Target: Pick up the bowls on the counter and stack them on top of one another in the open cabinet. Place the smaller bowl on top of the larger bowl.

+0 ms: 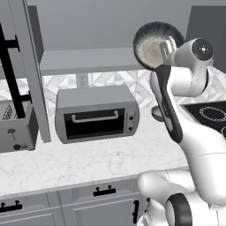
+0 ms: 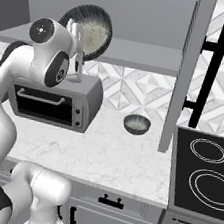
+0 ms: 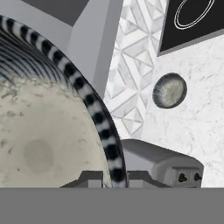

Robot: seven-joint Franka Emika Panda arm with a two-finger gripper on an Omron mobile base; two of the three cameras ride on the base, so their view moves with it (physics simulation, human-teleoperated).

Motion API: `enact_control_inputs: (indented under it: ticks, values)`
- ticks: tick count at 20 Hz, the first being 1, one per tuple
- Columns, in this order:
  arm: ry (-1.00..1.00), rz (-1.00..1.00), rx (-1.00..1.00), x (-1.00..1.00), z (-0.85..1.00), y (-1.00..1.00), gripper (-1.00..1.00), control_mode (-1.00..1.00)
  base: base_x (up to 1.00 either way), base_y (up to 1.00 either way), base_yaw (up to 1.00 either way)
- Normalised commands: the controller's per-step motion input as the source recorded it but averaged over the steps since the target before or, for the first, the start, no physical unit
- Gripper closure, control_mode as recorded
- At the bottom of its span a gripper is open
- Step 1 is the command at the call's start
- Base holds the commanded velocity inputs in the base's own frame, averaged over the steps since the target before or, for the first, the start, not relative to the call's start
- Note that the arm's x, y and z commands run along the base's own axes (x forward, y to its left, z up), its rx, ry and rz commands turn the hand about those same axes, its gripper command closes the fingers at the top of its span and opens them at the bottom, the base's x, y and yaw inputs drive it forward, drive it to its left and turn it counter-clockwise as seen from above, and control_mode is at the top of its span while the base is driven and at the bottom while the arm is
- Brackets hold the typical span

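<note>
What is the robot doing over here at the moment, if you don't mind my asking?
The end effector is shut on the rim of the larger bowl, holding it tipped on edge, up at the level of the open cabinet shelf, above the toaster oven. The smaller bowl sits on the counter, between the oven and the stove. Neither bowl is in the cabinet yet.
</note>
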Motion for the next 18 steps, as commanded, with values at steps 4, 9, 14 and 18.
enact_control_inputs:
  ticks: [4, 9, 14, 18]
  values:
    - [0.0, 0.01, 0.0, 0.54, 0.16, 0.0, 1.0, -1.0, 0.0, 0.0, 0.0]
    - [0.0, 0.0, 0.01, 0.64, 0.0, 0.0, 1.0, -1.0, 0.0, 0.0, 0.0]
    - [0.0, 0.0, 0.0, 0.53, -0.17, 0.0, 1.0, -1.0, 0.0, 0.0, 0.0]
    - [0.0, 0.0, 0.0, 0.48, -0.31, 0.0, 1.0, -1.0, 0.0, 0.0, 0.0]
